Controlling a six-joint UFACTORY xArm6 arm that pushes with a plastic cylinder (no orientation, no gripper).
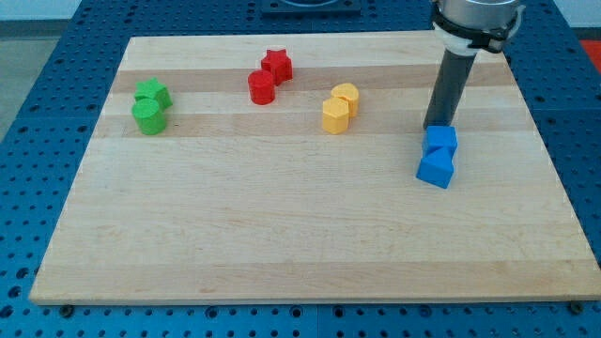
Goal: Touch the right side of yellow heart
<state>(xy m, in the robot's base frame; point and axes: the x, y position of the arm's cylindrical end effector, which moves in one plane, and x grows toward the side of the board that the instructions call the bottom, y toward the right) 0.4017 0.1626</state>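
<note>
Two yellow blocks touch each other right of the board's middle, toward the view's top. The upper one (346,95) has a rounded, heart-like top; the lower one (334,115) looks like a hexagon. My tip (437,126) is well to the right of them, about a hundred pixels from the heart-like block. It stands just behind the top edge of a blue cube (440,141) and is at or very near it.
A second blue block (436,168) sits against the cube's lower side. A red star (277,64) and a red cylinder (261,87) lie left of the yellow pair. A green star (152,93) and a green cylinder (148,116) are at the far left. The wooden board (282,244) carries them all.
</note>
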